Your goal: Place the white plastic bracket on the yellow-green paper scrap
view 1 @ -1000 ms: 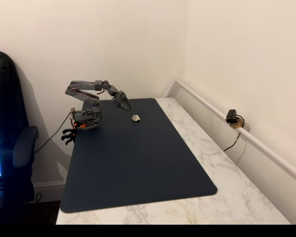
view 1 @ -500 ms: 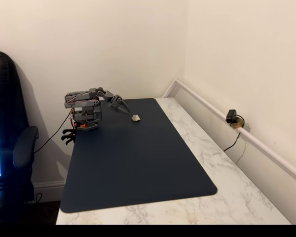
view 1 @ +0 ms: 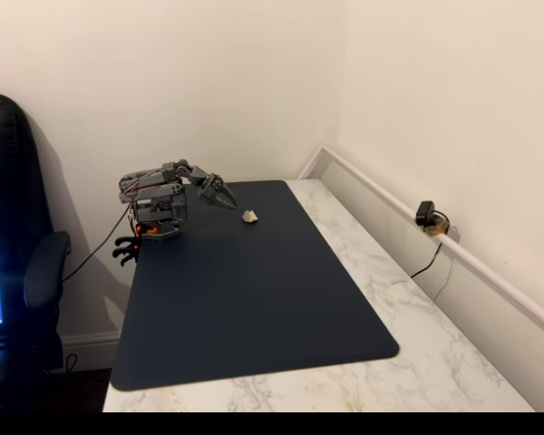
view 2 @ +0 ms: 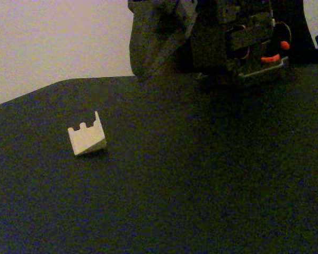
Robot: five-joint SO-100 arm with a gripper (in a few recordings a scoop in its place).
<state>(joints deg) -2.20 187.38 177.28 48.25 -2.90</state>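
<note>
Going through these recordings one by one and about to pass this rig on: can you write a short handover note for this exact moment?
Gripper: held above the dark mat near the arm's base, holding nothing; whether it is open or shut cannot be told at this size.
White plastic bracket: lying alone on the mat, apart from the gripper, to its right in a fixed view.
Yellow-green paper scrap: I cannot make it out, so find it first.
Done: no placement can be confirmed; the bracket lies loose on the mat.
Left: grasp the bracket, carry it to the scrap, set it down on top.
</note>
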